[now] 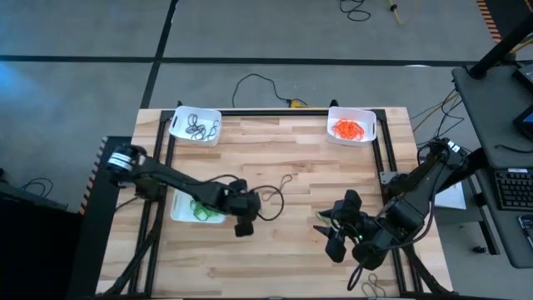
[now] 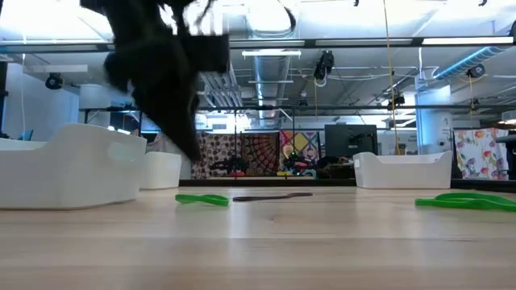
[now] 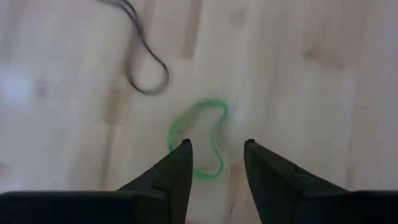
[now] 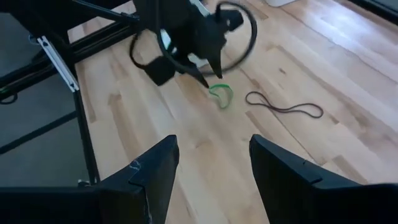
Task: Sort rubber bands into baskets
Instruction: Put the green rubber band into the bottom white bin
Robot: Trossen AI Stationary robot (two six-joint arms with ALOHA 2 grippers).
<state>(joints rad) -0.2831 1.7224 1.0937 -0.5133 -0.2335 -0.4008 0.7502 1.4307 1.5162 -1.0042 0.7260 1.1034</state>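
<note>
Left wrist view showed the left gripper released, a green rubber band lying between its fingertips — flat and thin, it could slip the pinch.

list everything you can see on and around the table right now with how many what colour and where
Baskets: three, white; far-left corner, far-right corner, left side under the left arm.
Dark rubber bands: several, in the far-left basket.
Orange rubber bands: a heap, in the far-right basket.
Green rubber bands: some, in the left-side basket.
Loose green bands: two, one on the wood at the left gripper's tips, one near the right gripper.
Loose dark bands: two, one mid-table, one at the near-right edge.
Left gripper: open, over a green band.
Right gripper: open, near-right.
</note>
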